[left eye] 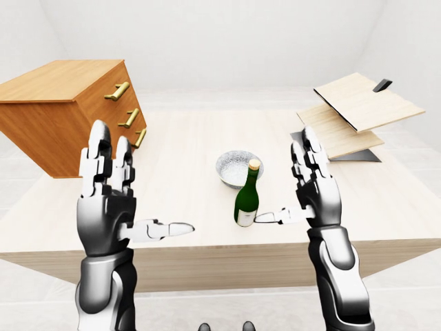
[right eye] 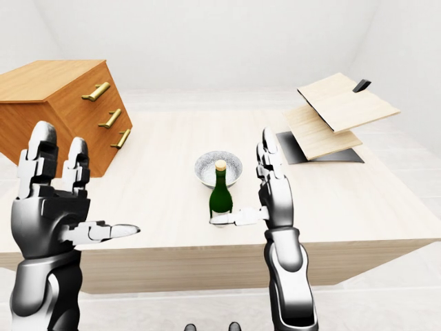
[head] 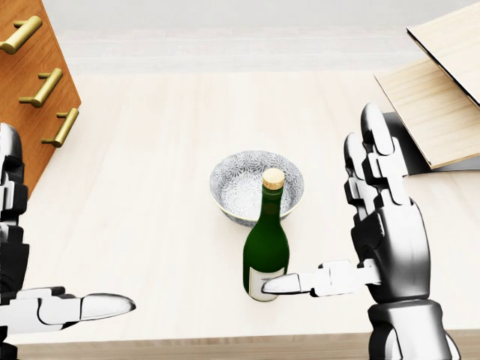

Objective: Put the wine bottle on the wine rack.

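Note:
A green wine bottle (head: pixel 266 244) with a gold cap and a white label stands upright on the light wooden table (head: pixel 165 150), just below a patterned bowl (head: pixel 244 184). My right hand (head: pixel 334 225) is open to the right of the bottle, fingers pointing up. Its thumb (head: pixel 300 283) reaches left across the bottle's base; I cannot tell whether they touch. My left hand (left eye: pixel 141 189) is open well to the left of the bottle and holds nothing. The wine rack (left eye: pixel 355 110), slanted wooden boards on a dark base, stands at the table's right.
A wooden drawer cabinet (left eye: pixel 65 114) with brass handles stands at the table's left. The table's near edge (left eye: pixel 220 248) runs just below the bottle. White floor and walls surround the table.

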Controlling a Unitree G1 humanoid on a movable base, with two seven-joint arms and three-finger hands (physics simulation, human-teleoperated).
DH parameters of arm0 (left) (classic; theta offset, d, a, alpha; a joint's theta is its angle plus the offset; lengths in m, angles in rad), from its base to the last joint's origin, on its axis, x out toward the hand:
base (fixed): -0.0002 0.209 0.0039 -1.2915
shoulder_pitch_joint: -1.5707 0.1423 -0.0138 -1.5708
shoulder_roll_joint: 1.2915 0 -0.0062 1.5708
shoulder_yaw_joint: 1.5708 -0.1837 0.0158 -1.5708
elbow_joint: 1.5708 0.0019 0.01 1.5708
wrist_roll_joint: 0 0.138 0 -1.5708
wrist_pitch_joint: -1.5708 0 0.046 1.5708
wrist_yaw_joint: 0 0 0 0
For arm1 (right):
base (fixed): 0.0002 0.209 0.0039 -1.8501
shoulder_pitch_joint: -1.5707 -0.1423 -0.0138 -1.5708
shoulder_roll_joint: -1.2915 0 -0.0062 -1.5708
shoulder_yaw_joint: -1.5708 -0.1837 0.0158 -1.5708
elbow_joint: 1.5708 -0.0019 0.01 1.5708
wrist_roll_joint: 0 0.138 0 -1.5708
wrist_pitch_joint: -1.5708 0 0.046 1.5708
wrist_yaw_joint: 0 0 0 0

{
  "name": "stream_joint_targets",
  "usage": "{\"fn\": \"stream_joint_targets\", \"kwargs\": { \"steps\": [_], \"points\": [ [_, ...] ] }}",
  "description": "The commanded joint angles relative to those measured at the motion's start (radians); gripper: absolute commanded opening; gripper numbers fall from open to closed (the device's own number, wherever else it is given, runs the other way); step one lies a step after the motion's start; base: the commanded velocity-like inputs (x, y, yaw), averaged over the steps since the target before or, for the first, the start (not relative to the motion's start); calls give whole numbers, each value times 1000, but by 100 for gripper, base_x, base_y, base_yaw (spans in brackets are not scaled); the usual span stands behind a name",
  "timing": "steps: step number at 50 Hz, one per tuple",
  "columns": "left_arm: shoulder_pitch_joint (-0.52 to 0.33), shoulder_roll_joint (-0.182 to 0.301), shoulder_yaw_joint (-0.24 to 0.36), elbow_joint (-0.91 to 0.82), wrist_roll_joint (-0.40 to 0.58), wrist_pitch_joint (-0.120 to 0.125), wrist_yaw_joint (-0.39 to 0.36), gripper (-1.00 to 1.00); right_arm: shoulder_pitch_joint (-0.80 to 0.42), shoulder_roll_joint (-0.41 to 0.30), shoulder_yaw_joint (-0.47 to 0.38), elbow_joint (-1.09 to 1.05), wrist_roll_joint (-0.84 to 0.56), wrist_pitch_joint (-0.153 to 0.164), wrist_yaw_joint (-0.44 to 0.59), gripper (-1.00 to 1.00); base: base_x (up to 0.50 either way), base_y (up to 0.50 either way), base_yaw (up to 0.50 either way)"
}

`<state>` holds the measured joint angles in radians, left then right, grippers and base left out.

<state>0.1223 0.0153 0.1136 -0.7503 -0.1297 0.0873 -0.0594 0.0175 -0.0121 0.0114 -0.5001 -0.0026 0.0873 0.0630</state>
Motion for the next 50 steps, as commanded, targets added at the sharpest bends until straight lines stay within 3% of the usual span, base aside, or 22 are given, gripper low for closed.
{"fn": "stream_joint_targets", "kwargs": {
  "steps": [1, 16, 34, 50],
  "points": [
    [0, -4, 34, -58, -17, 0, -16, 100, -20, 2, 2, -53, -1, 0, 1, 100, 0, -20, 0],
    [12, -13, -10, -4, 20, 0, -19, 100, -37, 10, 19, 2, 6, 0, 3, 100, 0, -48, 0],
    [20, -16, -10, 76, 23, 0, -16, 100, -29, 26, 36, 55, 46, 0, 30, 100, 0, -50, 0],
    [39, -19, -22, 126, 24, 0, -14, 100, 11, 19, 69, 124, 49, 0, 58, 100, 0, 0, 34]
  ]
}}
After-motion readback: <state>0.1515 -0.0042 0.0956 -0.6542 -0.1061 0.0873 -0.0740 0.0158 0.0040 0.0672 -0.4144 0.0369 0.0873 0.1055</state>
